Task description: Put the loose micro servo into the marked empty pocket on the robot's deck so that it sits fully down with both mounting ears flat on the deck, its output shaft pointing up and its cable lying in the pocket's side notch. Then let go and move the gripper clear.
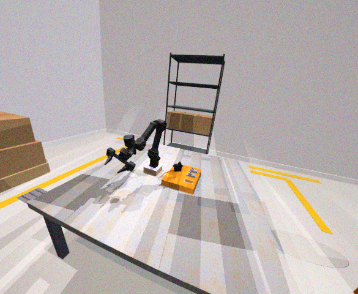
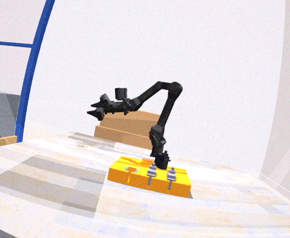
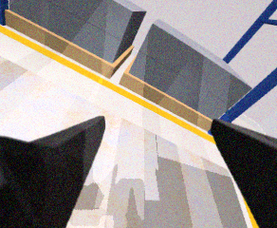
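One arm (image 2: pixel 165 107), one end effector (image 2: pixel 94 108) with two fingers, spread wide, nothing between. One desk (image 1: pixel 204 228). One orange deck (image 2: pixel 145 183) on it. Three servos: two grey ones (image 2: pixel 151 171) seated side by side in the deck, one black loose servo (image 1: pixel 177 166) at the deck's far edge. One empty pocket (image 2: pixel 131 169) with white marks. One white base block (image 1: pixel 152 171) under the arm. One black shelf rack (image 1: pixel 220 79), four shelves, one cardboard box (image 1: pixel 189 121) on it. One stepped stack of brown boxes (image 1: pixel 11 148). Two grey bins (image 3: pixel 186 71) in the wrist view.
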